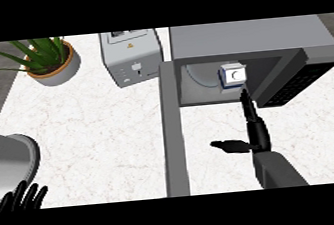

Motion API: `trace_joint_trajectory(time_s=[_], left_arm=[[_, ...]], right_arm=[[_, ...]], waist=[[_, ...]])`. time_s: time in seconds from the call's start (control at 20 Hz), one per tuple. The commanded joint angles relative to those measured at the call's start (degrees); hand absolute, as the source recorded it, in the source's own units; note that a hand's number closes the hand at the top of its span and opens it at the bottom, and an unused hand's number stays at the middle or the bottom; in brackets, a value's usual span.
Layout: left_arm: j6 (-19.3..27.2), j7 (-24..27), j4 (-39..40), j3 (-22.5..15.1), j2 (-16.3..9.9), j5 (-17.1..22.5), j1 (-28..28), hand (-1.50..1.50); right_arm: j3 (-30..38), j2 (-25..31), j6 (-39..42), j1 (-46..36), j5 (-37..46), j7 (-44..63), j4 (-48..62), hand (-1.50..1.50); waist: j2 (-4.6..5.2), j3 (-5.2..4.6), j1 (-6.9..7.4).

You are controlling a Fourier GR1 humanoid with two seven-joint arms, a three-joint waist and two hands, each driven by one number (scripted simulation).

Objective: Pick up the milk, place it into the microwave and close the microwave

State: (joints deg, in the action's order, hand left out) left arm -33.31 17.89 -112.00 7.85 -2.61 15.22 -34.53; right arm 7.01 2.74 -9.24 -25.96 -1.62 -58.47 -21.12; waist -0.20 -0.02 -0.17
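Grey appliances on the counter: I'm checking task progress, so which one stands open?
The big grey microwave at right: door swung out, white milk carton inside. The small grey toaster has no door.

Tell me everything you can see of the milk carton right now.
The milk is a small white carton with a blue lower band and a dark round mark on its face. It stands upright inside the open microwave, near the middle of the cavity. The right hand points straight fingers at it from just below; contact cannot be told.
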Motion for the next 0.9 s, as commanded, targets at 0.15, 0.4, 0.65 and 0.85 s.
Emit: trace_joint_trajectory(time_s=[0.15, 0.4, 0.65, 0.85], left_arm=[[-2.15, -1.8, 1.29, -4.39, 0.49, -2.4, 2.77, -1.5], [-2.07, -1.14, 5.48, -11.16, 1.7, -12.87, 5.78, -1.5], [-1.24, -0.91, 7.73, -13.43, 0.85, -18.53, 12.33, 1.5], [0.46, 0.92, 14.74, -14.61, 2.46, -21.32, 18.17, 1.5]], right_arm=[[-1.26, 1.83, 3.71, 13.72, -1.69, -2.24, -12.08, -1.5], [-2.25, 6.17, 6.04, 20.67, -2.92, 2.47, -23.57, 1.5], [-0.47, 9.5, 10.83, 28.95, -6.83, 3.56, -30.47, -1.5], [1.79, 13.12, 15.39, 33.08, -10.39, 6.57, -34.96, -1.5]], waist=[[-0.05, -0.02, -0.54], [-0.14, -0.09, -1.05], [0.03, -0.04, -0.75], [0.14, -0.03, -0.65]])
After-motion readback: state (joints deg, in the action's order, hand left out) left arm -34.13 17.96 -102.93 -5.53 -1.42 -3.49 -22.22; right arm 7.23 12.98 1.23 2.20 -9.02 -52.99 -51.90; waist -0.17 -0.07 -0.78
